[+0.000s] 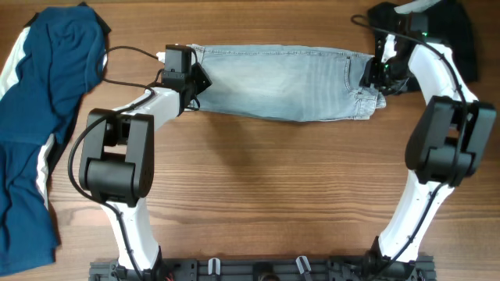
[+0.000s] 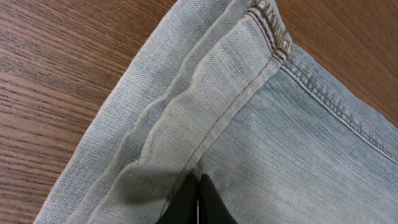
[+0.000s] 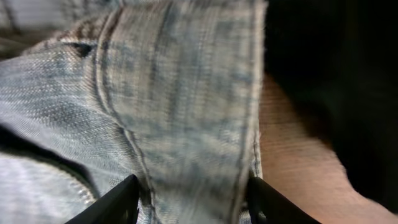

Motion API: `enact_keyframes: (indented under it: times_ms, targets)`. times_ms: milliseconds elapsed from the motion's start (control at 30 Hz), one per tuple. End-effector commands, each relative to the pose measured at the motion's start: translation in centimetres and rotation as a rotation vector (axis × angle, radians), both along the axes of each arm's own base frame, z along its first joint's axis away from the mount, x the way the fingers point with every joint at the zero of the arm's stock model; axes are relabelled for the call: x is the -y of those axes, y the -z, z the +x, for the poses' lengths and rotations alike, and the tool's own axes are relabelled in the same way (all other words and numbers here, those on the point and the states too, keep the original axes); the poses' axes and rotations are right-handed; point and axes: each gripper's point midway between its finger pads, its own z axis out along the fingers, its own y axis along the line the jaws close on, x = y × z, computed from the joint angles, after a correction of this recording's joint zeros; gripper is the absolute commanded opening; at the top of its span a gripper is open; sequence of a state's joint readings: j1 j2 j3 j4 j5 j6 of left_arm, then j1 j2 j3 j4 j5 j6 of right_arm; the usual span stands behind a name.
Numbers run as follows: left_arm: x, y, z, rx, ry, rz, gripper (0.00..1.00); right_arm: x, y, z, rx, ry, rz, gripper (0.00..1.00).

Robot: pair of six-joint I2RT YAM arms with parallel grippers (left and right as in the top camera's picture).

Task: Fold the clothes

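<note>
Jeans [image 1: 281, 82] lay flat across the far middle of the table [image 1: 273, 187], legs stacked lengthwise, hems [image 2: 270, 25] at the robot's left end and waistband [image 3: 186, 93] at its right. Judged: pale denim, fairly heavy and stiff for cloth, not slippery or fragile. It should hold a crease but sag between two holds. The thick seams, hem and waistband looked like the firmest places to grip, with all layers taken together so the stack does not shear. The left gripper [image 2: 196, 200] was closed, its tips meeting on a raised fold of denim just inside the hem, apparently pinching it. The right gripper [image 3: 194, 198] had its fingers apart, straddling the waistband; could not tell whether they clamped it. A blue garment [image 1: 47, 86] lay at the far left and a black garment [image 1: 453, 31] just beyond the waistband.
</note>
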State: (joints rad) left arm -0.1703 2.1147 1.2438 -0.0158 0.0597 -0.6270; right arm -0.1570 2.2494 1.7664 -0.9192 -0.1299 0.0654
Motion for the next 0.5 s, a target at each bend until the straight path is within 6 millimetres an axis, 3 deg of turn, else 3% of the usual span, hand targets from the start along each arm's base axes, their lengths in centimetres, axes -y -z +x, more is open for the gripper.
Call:
enact_keyframes:
  times_ms: [0,233,467]
  targets:
    - [0.8,5.0,-3.7,-0.155,0.027,0.014,0.04,0.4,2.2,-0.5,-0.042,-0.009,-0.023,0.56]
    - [0.8,5.0,-3.7,-0.155,0.027,0.014,0.04,3.5,4.6,-1.5,-0.119,0.016,-0.197,0.58]
    - [0.8,5.1,-3.8,-0.158,0.027,0.014,0.04,4.0,4.9,-1.6,-0.129,0.017,-0.228,0.70]
